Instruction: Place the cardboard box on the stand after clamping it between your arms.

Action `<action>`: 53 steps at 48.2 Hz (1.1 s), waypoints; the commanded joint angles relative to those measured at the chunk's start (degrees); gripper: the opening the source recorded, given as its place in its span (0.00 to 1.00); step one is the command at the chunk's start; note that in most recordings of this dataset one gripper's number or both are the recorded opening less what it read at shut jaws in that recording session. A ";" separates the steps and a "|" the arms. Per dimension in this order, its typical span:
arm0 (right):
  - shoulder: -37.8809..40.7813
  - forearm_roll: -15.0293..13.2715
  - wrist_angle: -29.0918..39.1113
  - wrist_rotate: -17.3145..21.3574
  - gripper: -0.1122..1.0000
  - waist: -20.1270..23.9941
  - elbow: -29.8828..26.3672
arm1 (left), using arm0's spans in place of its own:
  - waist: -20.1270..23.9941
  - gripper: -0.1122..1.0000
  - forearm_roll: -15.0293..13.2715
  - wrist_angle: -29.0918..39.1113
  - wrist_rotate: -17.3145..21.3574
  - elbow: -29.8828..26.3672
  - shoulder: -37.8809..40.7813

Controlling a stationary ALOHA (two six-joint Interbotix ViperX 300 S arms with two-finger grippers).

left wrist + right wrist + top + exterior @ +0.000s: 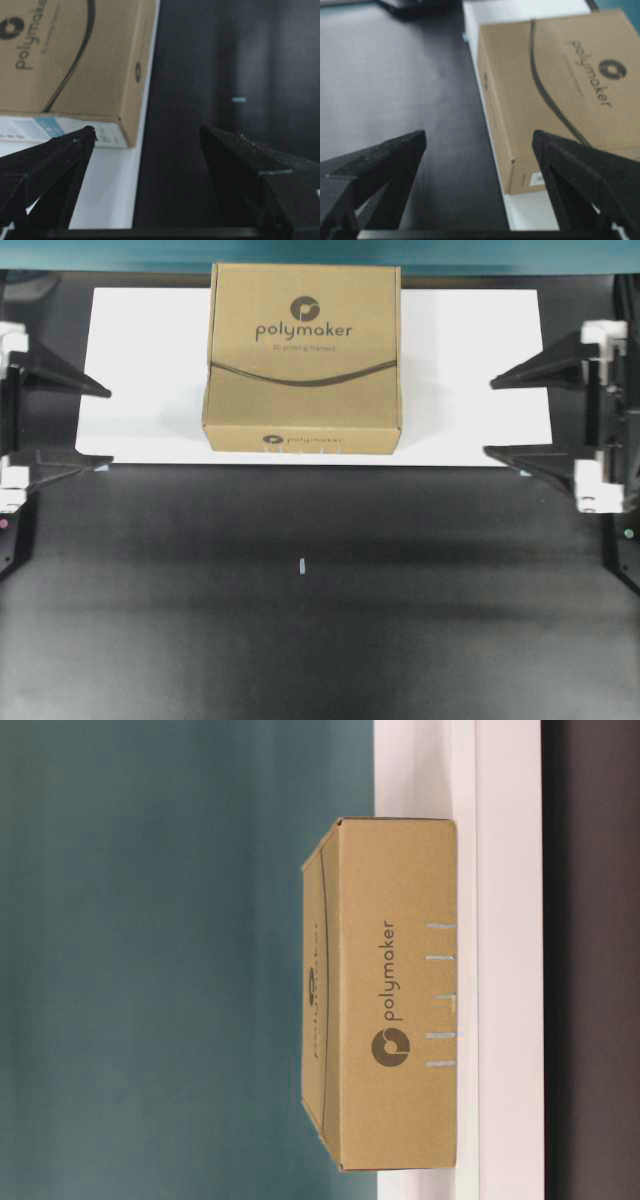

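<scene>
Black left tool (108,426), right tool (488,417) wide open, empty, clear of cardboard box (303,360)

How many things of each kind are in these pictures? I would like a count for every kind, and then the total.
Cardboard box: 1
White stand: 1
Robot grippers: 2, the left gripper and the right gripper, both open and apart from the box
Small pale marks on the black table: 3
Total: 7
</scene>
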 commanded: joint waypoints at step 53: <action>-16.44 0.09 -7.47 0.53 0.84 5.27 10.28 | -0.79 0.81 0.00 -5.36 -5.10 5.54 -10.63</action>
